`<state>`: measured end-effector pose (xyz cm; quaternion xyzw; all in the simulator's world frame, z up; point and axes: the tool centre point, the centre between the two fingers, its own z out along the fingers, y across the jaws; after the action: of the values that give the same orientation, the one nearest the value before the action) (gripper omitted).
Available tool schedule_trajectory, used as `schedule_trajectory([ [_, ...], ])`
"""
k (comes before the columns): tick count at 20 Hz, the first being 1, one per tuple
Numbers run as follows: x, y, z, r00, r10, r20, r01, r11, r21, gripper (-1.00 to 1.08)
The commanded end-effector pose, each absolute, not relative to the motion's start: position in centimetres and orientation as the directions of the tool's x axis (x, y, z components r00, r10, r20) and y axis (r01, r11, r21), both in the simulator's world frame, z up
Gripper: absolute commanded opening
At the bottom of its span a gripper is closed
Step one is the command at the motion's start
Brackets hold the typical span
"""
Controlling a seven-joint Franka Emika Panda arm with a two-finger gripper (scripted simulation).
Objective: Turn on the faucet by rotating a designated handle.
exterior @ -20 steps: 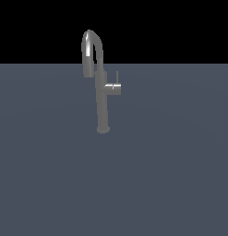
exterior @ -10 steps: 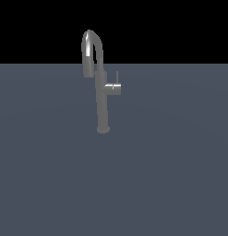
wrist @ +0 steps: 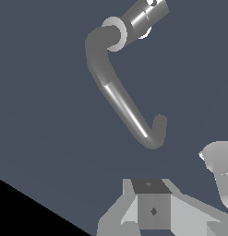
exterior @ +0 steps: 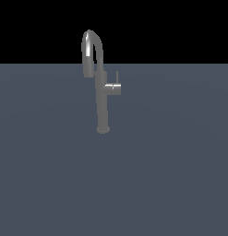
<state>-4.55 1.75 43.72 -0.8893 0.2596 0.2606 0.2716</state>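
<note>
The faucet point(exterior: 102, 99) stands upright on a flat, dark grey-blue floor point(exterior: 171, 175), its round base planted a little below the middle of the exterior view and its arched spout rising past the floor's far edge into the black behind. Bare floor spreads around the faucet on every side, widest in front of its base and out toward both of the exterior view's sides. The handle point(exterior: 113, 88) juts sideways from the column toward the exterior view's right, about halfway up, with its thin lever rod standing straight up from the stub's end, apart from the spout. The arm does not appear in the exterior view. In the wrist view the gripper point(wrist: 154, 216) hangs over the faucet point(wrist: 120, 87), looking down along the curved spout, well apart from it; only its pale body shows, so I cannot tell how the jaws stand.
</note>
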Motion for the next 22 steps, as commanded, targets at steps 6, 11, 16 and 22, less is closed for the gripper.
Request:
schedule_trajectory([
  [6,-0.3,0.8,40.8,0.586,-0.321,-0.744,-0.748,-0.568,-0.344,-1.00],
  [11,2.2,0.1,38.5,0.479,-0.298,-0.825,-0.831,-0.455,-0.318,-1.00],
  [16,4.5,-0.6,35.7,0.363,-0.256,-0.896,-0.903,-0.334,-0.271,-1.00],
  [22,6.9,-1.3,31.8,0.215,-0.177,-0.960,-0.967,-0.178,-0.184,-1.00],
])
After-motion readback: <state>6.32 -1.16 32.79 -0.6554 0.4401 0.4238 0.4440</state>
